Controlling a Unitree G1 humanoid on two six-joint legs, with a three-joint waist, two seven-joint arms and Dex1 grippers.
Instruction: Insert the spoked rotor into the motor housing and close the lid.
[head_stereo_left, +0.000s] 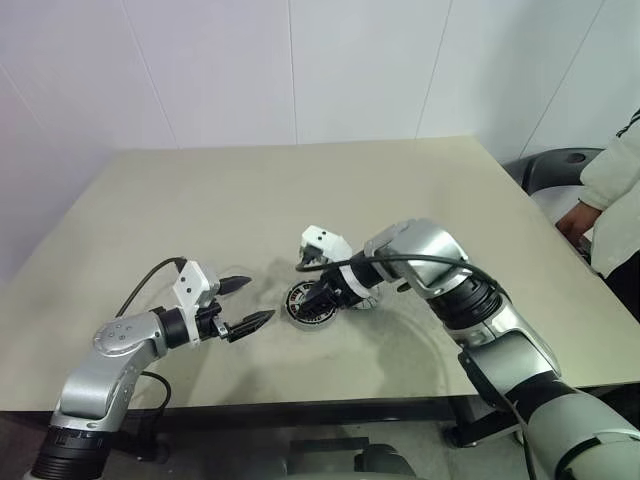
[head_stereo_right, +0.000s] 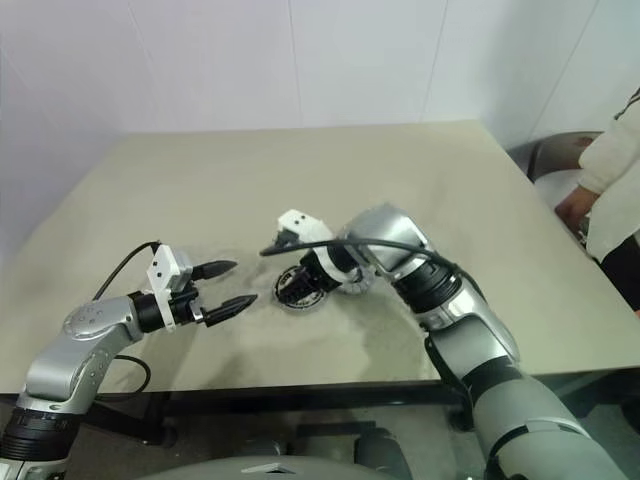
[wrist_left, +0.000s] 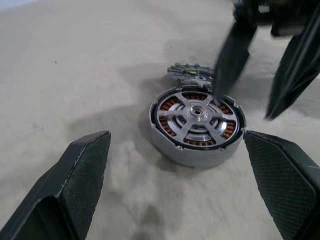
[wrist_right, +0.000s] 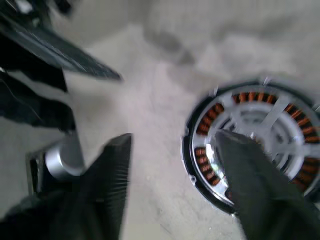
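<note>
The motor housing (wrist_left: 190, 152) lies flat on the beige table (head_stereo_left: 200, 200), with copper windings showing under the silvery spokes of the spoked rotor (wrist_left: 196, 112), which sits inside it. Just to the right of it on the table rests the grey lid (wrist_left: 190, 71), partly hidden. My right gripper (wrist_left: 262, 70) hangs open over the housing's far side, fingers pointing down, nothing between them. In the right wrist view one of its fingers (wrist_right: 250, 185) overlaps the housing (wrist_right: 200, 150). A short way left of the housing (head_stereo_left: 308, 306), my left gripper (head_stereo_left: 247, 304) is open and empty, pointing at it.
A person's sleeve and hand (head_stereo_left: 610, 195) show at the right edge beside a dark chair (head_stereo_left: 555, 165). A white wall rises behind the table. The table's front edge (head_stereo_left: 300, 405) runs just below both arms.
</note>
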